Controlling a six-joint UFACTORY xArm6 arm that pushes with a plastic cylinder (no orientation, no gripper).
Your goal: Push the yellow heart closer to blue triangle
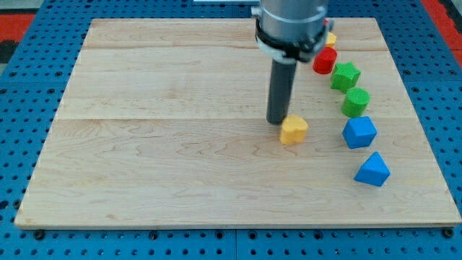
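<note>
My tip has no claw, so there is nothing to be released or clenched; it is only a dark rod standing on the desk. It touches the yellow heart at the heart's upper-left side. The blue triangle lies well apart, toward the view's right and a little lower. I judge a push to the lower right is needed. The heart looks small and smooth, lobes facing the view's right.
</note>
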